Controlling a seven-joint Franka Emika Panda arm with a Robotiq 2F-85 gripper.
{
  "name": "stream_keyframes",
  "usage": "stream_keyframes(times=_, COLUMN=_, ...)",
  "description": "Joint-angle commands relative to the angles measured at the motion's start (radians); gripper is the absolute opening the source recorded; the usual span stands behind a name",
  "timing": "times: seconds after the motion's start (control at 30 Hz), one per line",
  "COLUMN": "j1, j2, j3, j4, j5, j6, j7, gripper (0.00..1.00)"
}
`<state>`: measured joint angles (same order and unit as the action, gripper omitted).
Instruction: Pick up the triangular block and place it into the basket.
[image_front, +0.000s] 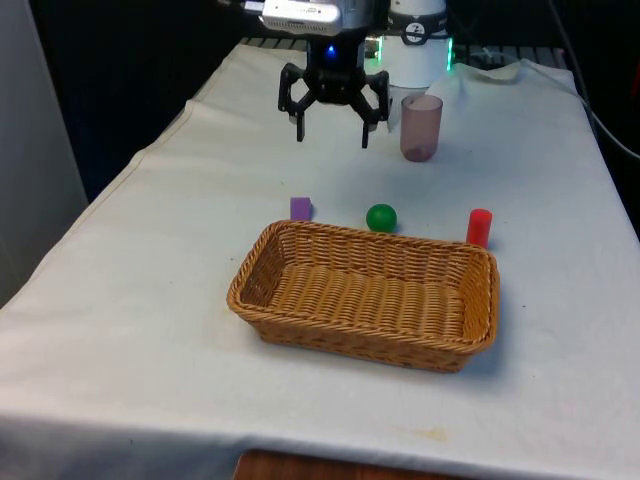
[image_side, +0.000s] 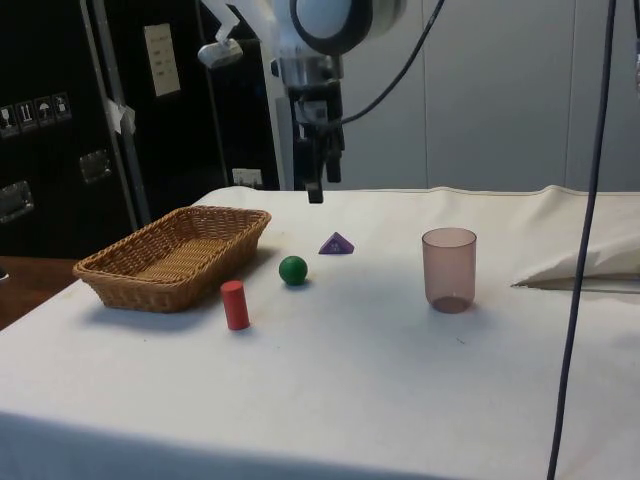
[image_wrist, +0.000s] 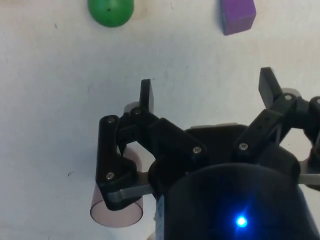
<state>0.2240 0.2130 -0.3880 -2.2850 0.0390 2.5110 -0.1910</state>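
Note:
The purple triangular block (image_front: 301, 208) (image_side: 337, 244) (image_wrist: 238, 15) lies on the white cloth just behind the wicker basket's (image_front: 262, 255) (image_side: 110, 262) far rim, towards the front view's left. My black gripper (image_front: 332, 132) (image_side: 316, 190) (image_wrist: 207, 92) hangs open and holds nothing, well above the cloth and farther back than the block, between it and the robot's base. The basket has nothing in it.
A green ball (image_front: 381, 217) (image_side: 293, 270) (image_wrist: 110, 10) and an upright red cylinder (image_front: 479, 227) (image_side: 235, 304) stand behind the basket, to the block's right in the front view. A translucent pinkish cup (image_front: 421, 127) (image_side: 448, 269) (image_wrist: 117, 212) stands close beside the gripper.

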Motion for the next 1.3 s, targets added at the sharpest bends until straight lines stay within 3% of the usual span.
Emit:
stream_keyframes(times=0.0, j1=-0.007, j2=0.002, j3=0.006, j4=-0.006, j5=0.017, j6=0.019, j7=-0.025, gripper=1.00)
stream_keyframes(times=0.1, j1=-0.009, j2=0.008, j3=0.004, j4=-0.010, j5=0.023, j6=0.033, j7=-0.049, gripper=1.00)
stream_keyframes(times=0.13, j1=-0.002, j2=0.010, j3=-0.004, j4=-0.004, j5=0.006, j6=0.018, j7=-0.031, gripper=1.00)
stream_keyframes(times=0.17, j1=-0.011, j2=0.014, j3=0.001, j4=-0.012, j5=0.029, j6=0.045, j7=-0.068, gripper=1.00)
stream_keyframes(times=0.33, j1=-0.016, j2=0.036, j3=-0.011, j4=-0.014, j5=0.055, j6=0.088, j7=-0.137, gripper=1.00)
stream_keyframes(times=0.37, j1=-0.008, j2=0.041, j3=-0.021, j4=-0.009, j5=0.042, j6=0.076, j7=-0.122, gripper=1.00)
stream_keyframes(times=0.4, j1=-0.017, j2=0.040, j3=-0.013, j4=-0.014, j5=0.060, j6=0.095, j7=-0.147, gripper=1.00)
stream_keyframes(times=0.63, j1=-0.026, j2=0.071, j3=-0.020, j4=-0.021, j5=0.114, j6=0.147, j7=-0.230, gripper=1.00)
stream_keyframes(times=0.67, j1=-0.013, j2=0.071, j3=-0.034, j4=-0.015, j5=0.090, j6=0.128, j7=-0.205, gripper=1.00)
stream_keyframes(times=0.7, j1=-0.026, j2=0.077, j3=-0.021, j4=-0.021, j5=0.124, j6=0.154, j7=-0.241, gripper=1.00)
stream_keyframes(times=0.73, j1=-0.028, j2=0.086, j3=-0.021, j4=-0.020, j5=0.135, j6=0.162, j7=-0.251, gripper=1.00)
stream_keyframes(times=0.9, j1=-0.031, j2=0.141, j3=-0.025, j4=-0.003, j5=0.192, j6=0.195, j7=-0.292, gripper=1.00)
stream_keyframes(times=0.93, j1=-0.016, j2=0.139, j3=-0.042, j4=-0.007, j5=0.172, j6=0.190, j7=-0.275, gripper=1.00)
stream_keyframes(times=0.97, j1=-0.032, j2=0.149, j3=-0.025, j4=0.002, j5=0.202, j6=0.198, j7=-0.298, gripper=1.00)
stream_keyframes(times=1.0, j1=-0.034, j2=0.157, j3=-0.025, j4=0.006, j5=0.212, j6=0.199, j7=-0.304, gripper=1.00)
stream_keyframes(times=1.17, j1=-0.035, j2=0.194, j3=-0.027, j4=0.026, j5=0.271, j6=0.200, j7=-0.342, gripper=1.00)
stream_keyframes(times=1.2, j1=-0.022, j2=0.198, j3=-0.043, j4=0.027, j5=0.257, j6=0.195, j7=-0.330, gripper=1.00)
stream_keyframes(times=1.23, j1=-0.035, j2=0.198, j3=-0.027, j4=0.028, j5=0.279, j6=0.200, j7=-0.348, gripper=1.00)
stream_keyframes(times=1.27, j1=-0.036, j2=0.201, j3=-0.027, j4=0.029, j5=0.286, j6=0.200, j7=-0.352, gripper=1.00)
